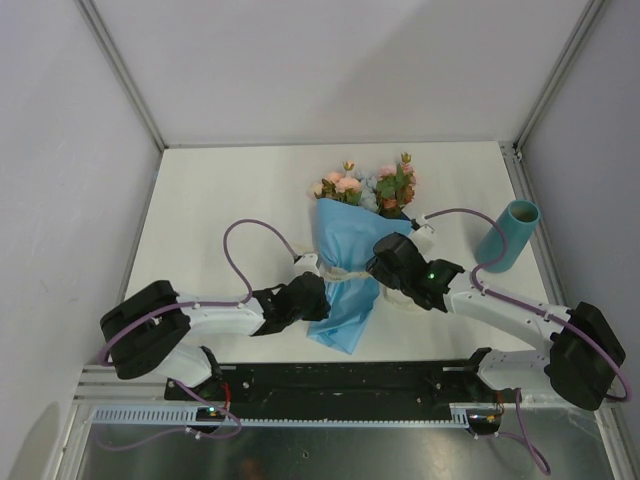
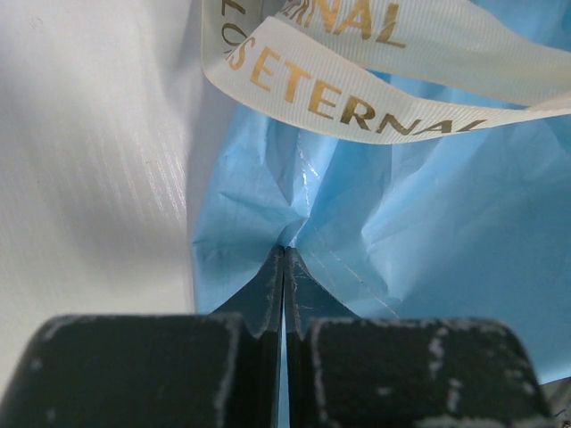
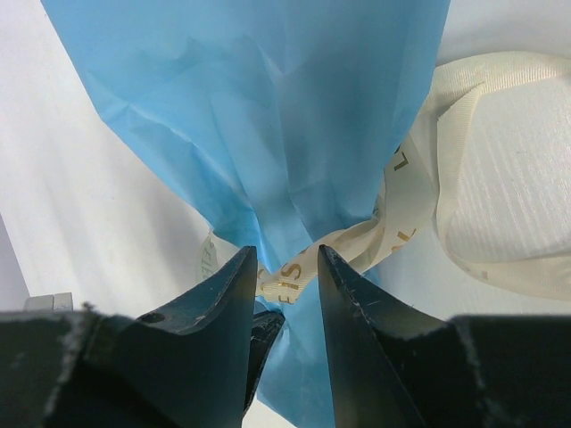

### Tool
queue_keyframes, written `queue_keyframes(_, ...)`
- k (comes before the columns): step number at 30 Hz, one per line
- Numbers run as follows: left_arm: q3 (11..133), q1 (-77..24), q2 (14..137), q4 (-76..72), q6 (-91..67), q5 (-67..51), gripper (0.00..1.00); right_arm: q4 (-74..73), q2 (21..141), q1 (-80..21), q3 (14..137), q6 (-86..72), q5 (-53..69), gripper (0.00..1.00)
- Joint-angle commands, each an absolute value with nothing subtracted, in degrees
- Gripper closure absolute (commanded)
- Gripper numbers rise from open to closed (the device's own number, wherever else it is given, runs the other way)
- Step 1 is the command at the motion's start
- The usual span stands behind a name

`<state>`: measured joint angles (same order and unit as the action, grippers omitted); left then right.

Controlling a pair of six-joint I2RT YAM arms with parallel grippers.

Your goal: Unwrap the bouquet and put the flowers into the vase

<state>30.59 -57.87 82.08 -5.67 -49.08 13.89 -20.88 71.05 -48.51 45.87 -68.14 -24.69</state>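
With the vase [image 1: 508, 236] far right, the left tool [image 2: 284, 256] seemingly pinches the paper of the bouquet [image 1: 345, 265], while the right tool [image 3: 286, 254] is spread astride the ribbon [image 3: 451, 160].

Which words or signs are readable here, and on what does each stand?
"ETERNAL": gold capitals on the cream ribbon, left wrist view.
"ERNAL": same ribbon's upper band, cut off by the picture edge.
Right wrist view: ribbon letters too folded to read.
Nothing readable elsewhere.

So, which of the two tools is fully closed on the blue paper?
The left tool, shut on a paper fold of the bouquet near the ribbon. The right tool is open, straddling the tied waist.
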Motion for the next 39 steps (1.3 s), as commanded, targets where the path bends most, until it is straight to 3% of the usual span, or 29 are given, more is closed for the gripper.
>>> queue_keyframes(1, 32.5, -58.5, 82.5, -5.7, -48.9, 15.4, 1.0, -21.5, 71.2, -48.8, 45.9, -69.9, -27.8, 0.61)
queue_keyframes(11, 33.0, -58.5, 83.0, -5.7, -48.8, 15.1, 1.0, -22.0, 71.9, -49.0, 45.9, -70.3, -27.6, 0.6)
queue_keyframes(26, 32.8, -58.7, 83.8, -5.7, -49.0, 15.5, 1.0, -16.9, 68.3, -47.1, 45.7, -62.1, -29.7, 0.98)
queue_keyframes(39, 32.8, -58.7, 85.4, -5.6, -49.1, 15.7, 1.0, -12.6, 62.0, -42.5, 48.5, -49.9, -26.8, 1.0)
